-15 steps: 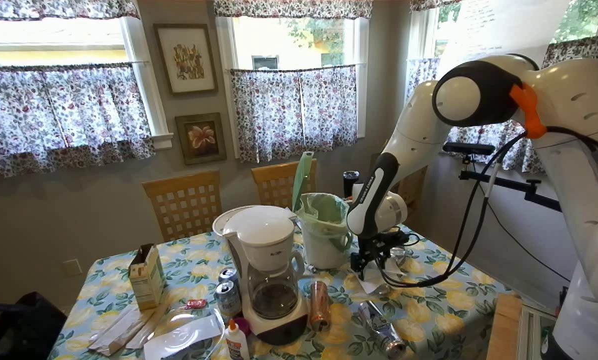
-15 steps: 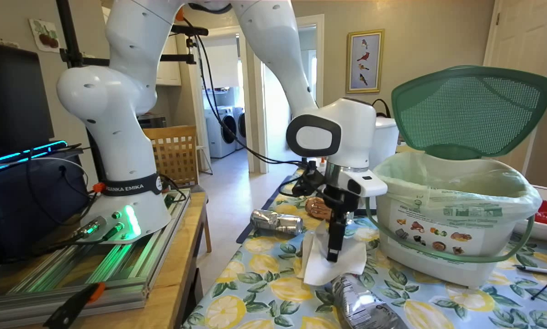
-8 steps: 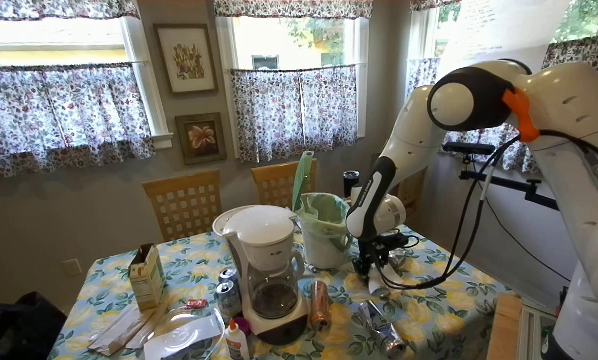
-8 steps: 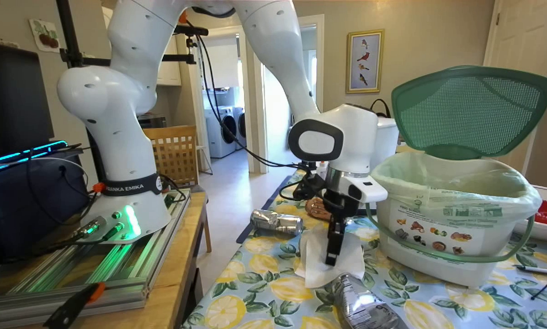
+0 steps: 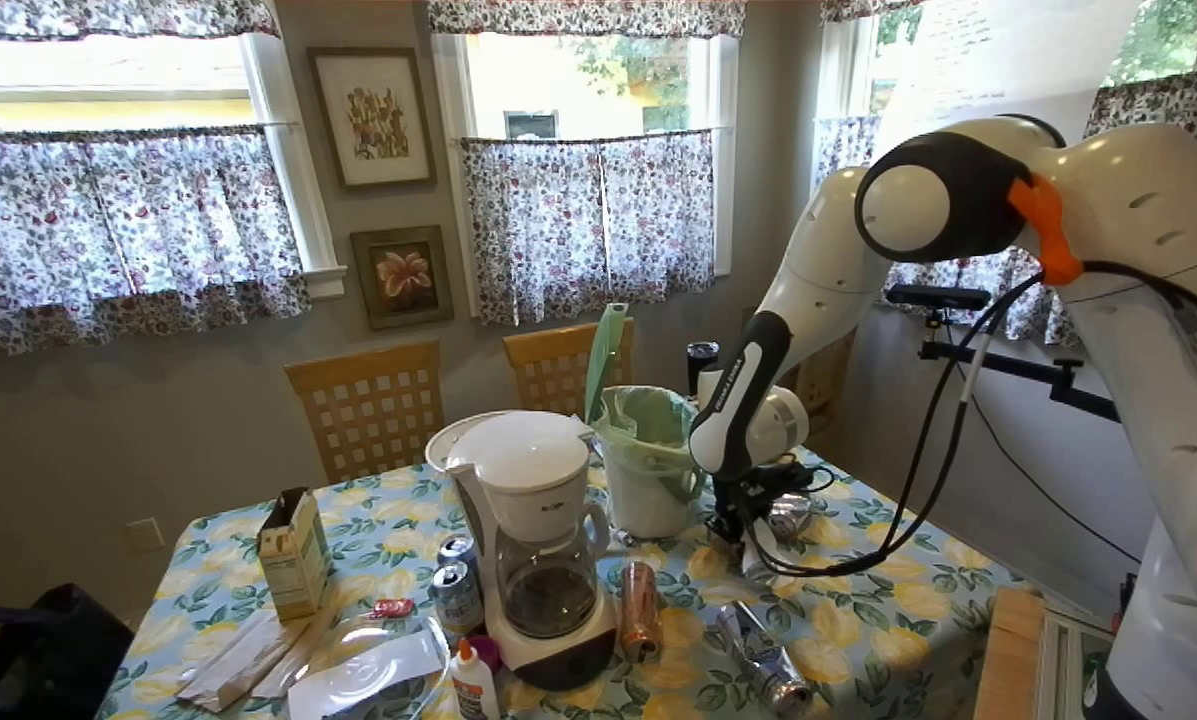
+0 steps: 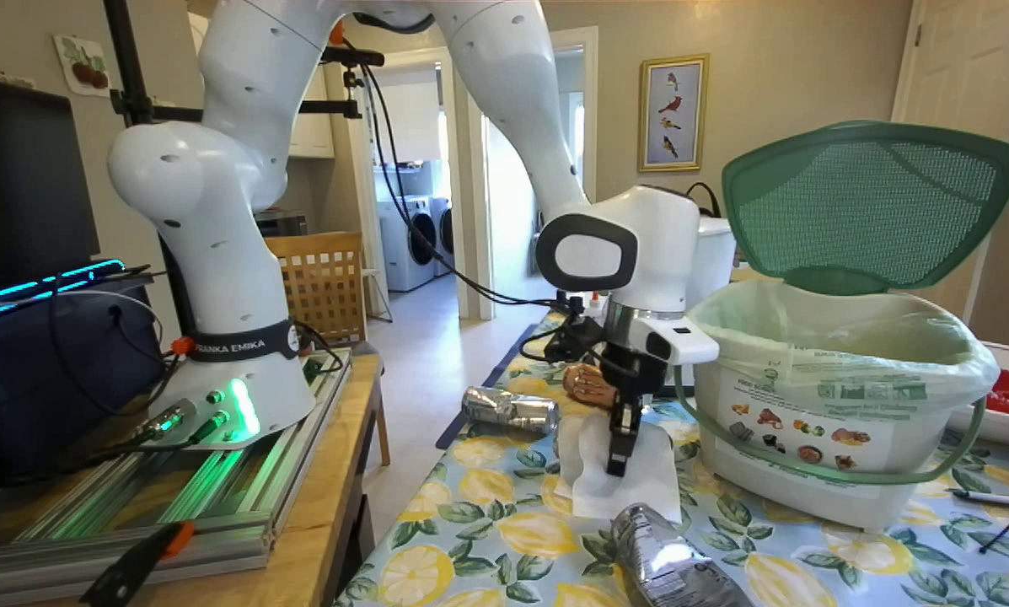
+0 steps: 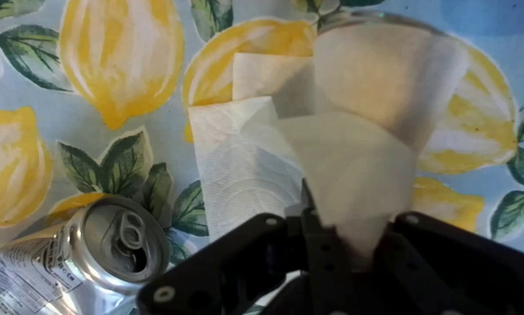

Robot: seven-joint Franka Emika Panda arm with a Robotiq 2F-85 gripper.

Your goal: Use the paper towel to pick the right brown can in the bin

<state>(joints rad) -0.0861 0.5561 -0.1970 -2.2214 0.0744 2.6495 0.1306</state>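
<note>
In an exterior view, here's the gripper (image 6: 617,462), nose-down among the folds of the white paper towel (image 6: 639,497) on the table (image 6: 521,539), set in from the edge by the robot's base (image 6: 226,396), with the bin (image 6: 879,447) further in, its green lid (image 6: 871,202) up. In an exterior view, the brown can (image 5: 641,612), my reading of the target, lies on its side just beside the coffee maker (image 5: 533,450), toward that same edge, nothing holding it. Over to the wrist view, and there's the grab: jaws together, clamped on a bunched fold of towel, while a silver can (image 7: 117,249) lies just beside the sheet, opened end toward it! So the step looks like lifting the towel: straight up, slowly, since thin paper could tear or slip, and clear of that silver can. Next, I'd say, drape it wide over the brown can, paper down both sides, jaws across its narrow width.
</note>
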